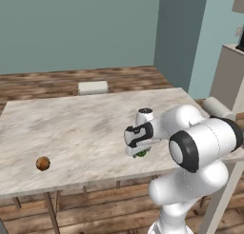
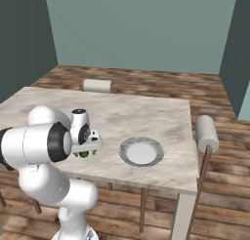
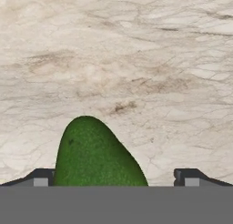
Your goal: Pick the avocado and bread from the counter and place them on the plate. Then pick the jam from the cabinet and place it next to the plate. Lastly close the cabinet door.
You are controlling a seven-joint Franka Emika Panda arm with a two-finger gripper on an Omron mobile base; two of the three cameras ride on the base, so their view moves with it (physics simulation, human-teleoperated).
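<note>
The dark green avocado [image 3: 93,155] lies on the marble counter [image 1: 86,128] near its front edge. My gripper [image 3: 116,178] hangs just over it, open wide, with a fingertip on each side and the avocado nearer the left fingertip [image 3: 42,177]. From the base the gripper [image 1: 138,146] [image 2: 86,149] covers most of the avocado [image 1: 142,154] [image 2: 84,154]. The round brown bread [image 1: 43,163] rests far to the left on the counter. The white plate [image 2: 141,151] sits on the counter to the right of the gripper.
Pale stool cushions stand at the counter's far side [image 1: 93,87] [image 2: 97,85] and at its right end [image 2: 206,130]. The counter's front edge [image 2: 146,180] runs just below the plate. A wooden floor surrounds the counter.
</note>
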